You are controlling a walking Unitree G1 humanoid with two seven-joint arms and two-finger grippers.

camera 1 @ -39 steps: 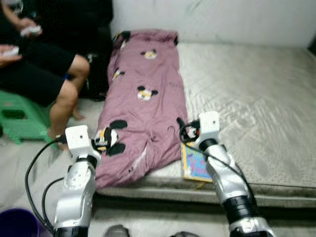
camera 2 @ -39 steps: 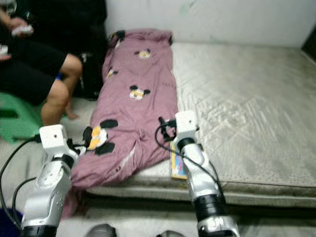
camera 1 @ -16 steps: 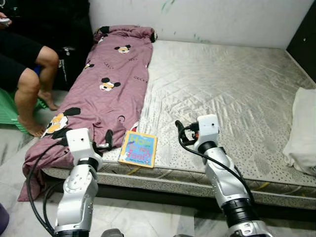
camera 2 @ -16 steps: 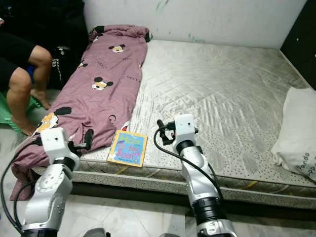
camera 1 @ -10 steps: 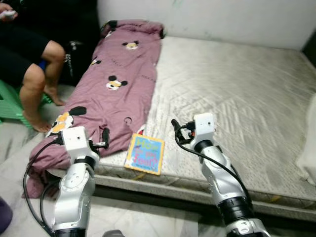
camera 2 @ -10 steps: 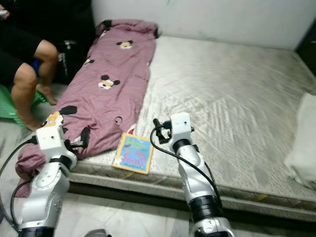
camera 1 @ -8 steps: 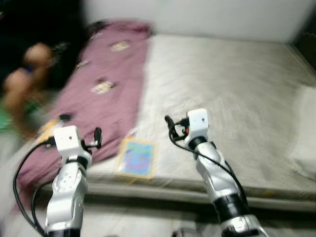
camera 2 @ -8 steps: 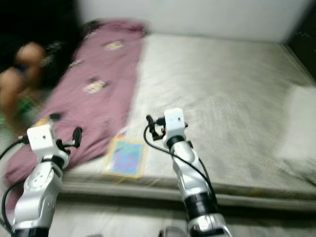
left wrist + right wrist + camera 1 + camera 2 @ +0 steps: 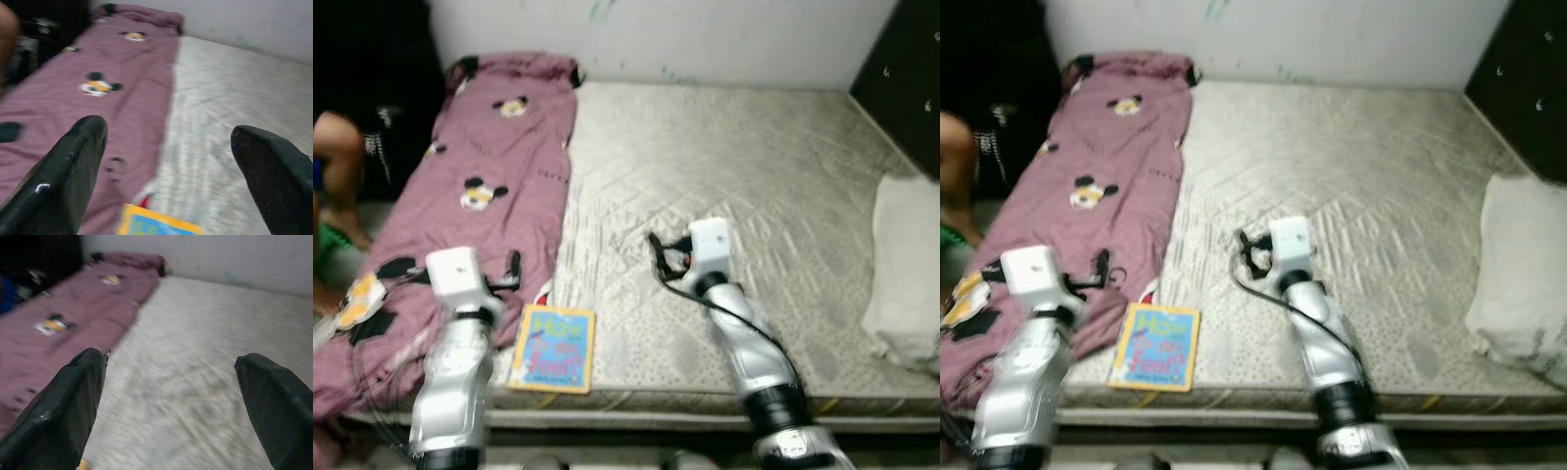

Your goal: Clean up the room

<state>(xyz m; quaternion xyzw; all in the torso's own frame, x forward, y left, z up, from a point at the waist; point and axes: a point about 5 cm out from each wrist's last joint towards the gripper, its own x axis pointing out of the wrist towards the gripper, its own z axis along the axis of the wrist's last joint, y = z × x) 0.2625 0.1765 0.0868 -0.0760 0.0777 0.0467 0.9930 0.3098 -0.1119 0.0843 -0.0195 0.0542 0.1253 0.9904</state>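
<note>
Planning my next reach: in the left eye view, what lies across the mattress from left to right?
Purple blanket → picture book → right gripper over the bare mattress → white pillow at the right edge.

A bare grey quilted mattress (image 9: 734, 166) occupies the centre of the frame. A plain white wall (image 9: 705, 39) runs along the top edge behind it, carrying faint greenish marks. A dark panel or cabinet (image 9: 901, 88) stands at the upper right. A dark area lies at the upper left. Lighting is even and diffuse. The frame is slightly blurred.
</note>
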